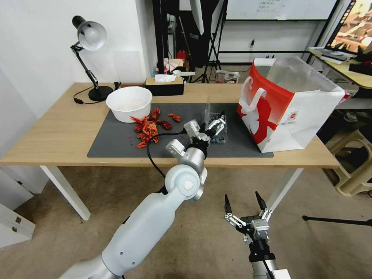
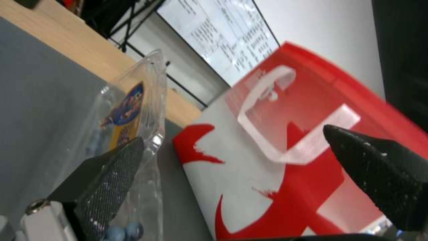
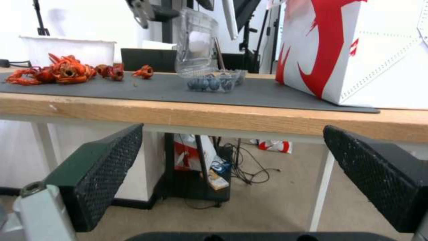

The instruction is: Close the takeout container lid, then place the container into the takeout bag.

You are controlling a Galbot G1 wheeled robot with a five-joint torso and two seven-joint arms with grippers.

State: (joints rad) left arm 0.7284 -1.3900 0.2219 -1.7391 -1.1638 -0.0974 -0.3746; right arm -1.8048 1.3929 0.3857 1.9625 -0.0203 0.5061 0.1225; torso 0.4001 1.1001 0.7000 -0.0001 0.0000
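Fingers of the left gripper (image 1: 217, 124) spread open at the upright lid (image 2: 133, 107) — closing step in hand. Takeout container (image 1: 217, 130) sits on the tabletop mat (image 1: 116, 143) near the takeout bag (image 1: 288, 106). Next: push lid down. Right gripper (image 1: 244, 203) open, parked low.

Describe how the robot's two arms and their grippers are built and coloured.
The left arm has a smooth white shell with silver round joints and a black cable looping beside the wrist. The left gripper is silver-white with black fingers. The right gripper has pointed black fingers, silver linkages and a black wrist. Finger pads are black and mesh-textured.
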